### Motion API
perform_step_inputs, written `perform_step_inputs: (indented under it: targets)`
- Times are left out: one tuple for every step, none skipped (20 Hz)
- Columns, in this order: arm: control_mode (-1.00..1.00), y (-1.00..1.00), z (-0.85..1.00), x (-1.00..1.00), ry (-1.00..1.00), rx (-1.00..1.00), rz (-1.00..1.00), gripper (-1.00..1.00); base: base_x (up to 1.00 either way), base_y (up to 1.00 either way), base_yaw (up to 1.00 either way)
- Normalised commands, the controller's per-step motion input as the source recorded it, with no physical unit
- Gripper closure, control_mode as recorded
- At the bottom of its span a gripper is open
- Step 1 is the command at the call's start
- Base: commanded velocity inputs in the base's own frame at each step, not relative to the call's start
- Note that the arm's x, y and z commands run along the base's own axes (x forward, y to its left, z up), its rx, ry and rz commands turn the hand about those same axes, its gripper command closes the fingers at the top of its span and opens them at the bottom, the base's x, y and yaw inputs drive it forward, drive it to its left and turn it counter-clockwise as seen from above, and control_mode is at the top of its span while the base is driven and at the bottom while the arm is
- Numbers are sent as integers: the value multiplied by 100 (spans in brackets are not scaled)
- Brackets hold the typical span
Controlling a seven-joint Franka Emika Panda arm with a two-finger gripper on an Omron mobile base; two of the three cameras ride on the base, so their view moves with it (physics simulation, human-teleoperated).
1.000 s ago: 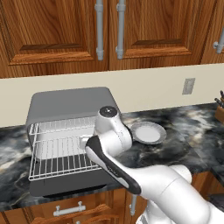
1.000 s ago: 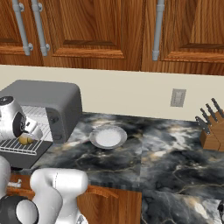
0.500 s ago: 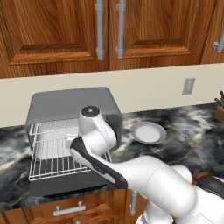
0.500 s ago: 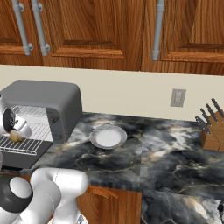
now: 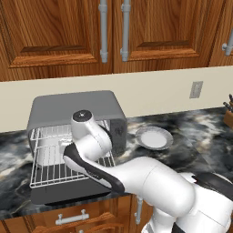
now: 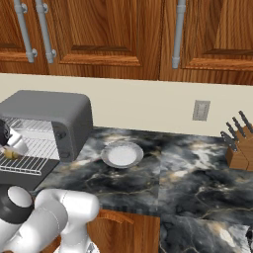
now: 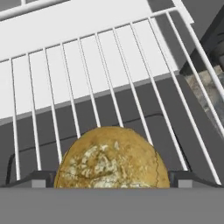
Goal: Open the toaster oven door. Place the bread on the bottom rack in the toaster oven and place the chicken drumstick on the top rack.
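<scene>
Swinging further left since a second ago, the white arm's wrist now sits over the pulled-out silver wire-grid bottom rack (image 5: 54, 170), where earlier it stood nearer the oven's right side. From the right base camera, the hand has slid toward the frame's left edge.

And there's the small round yellowish-brown bread roll (image 7: 112, 159), held above the rack wires, right between the two dark finger tips of the gripper (image 7: 112, 178). The fingers stand spread wide on either side of it, gripping the crust. From the right, a sliver of the roll (image 6: 9, 154) shows at the rack's near edge beside the hand.

The grey boxy toaster oven (image 5: 75, 109) sits at the left end of the dark marbled worktop (image 6: 163, 170), its flat dark grey door (image 5: 68, 193) dropped open, flat, reaching out to the worktop's front edge. Rack wires run on ahead of the roll with open room before the oven's back.

Counting now: one roll, one round white plate (image 6: 122, 154) just right of the oven, two wire shelves, the upper silver wire-grid rack (image 5: 50, 133) above the lower. One wooden knife block (image 6: 239, 150) at the far right edge, well apart. Broad bare worktop lies between plate and block. One grey wall outlet (image 6: 200, 110). No readable writing anywhere.
</scene>
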Motion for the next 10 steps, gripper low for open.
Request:
perform_step_inputs:
  targets:
    - [-100, 26, -6, 0, 0, 0, -8, 100, 0, 0, 0]
    - [-100, 27, -9, 0, 0, 0, -8, 100, 0, 0, 0]
    - [-100, 24, -10, 0, 0, 0, -9, 100, 0, 0, 0]
    - [-100, 24, -12, 0, 0, 0, -10, 100, 0, 0, 0]
    - [-100, 22, -13, 0, 0, 0, -12, 100, 0, 0, 0]
    - [-100, 19, -14, 0, 0, 0, -13, 100, 0, 0, 0]
    - [-100, 14, -12, 0, 0, 0, -15, 100, 0, 0, 0]
    - [-100, 9, -7, 0, 0, 0, -15, 100, 0, 0, 0]
    - [-100, 11, -6, 0, 0, 0, -17, 100, 0, 0, 0]
    - [-100, 11, -8, 0, 0, 0, -18, 100, 0, 0, 0]
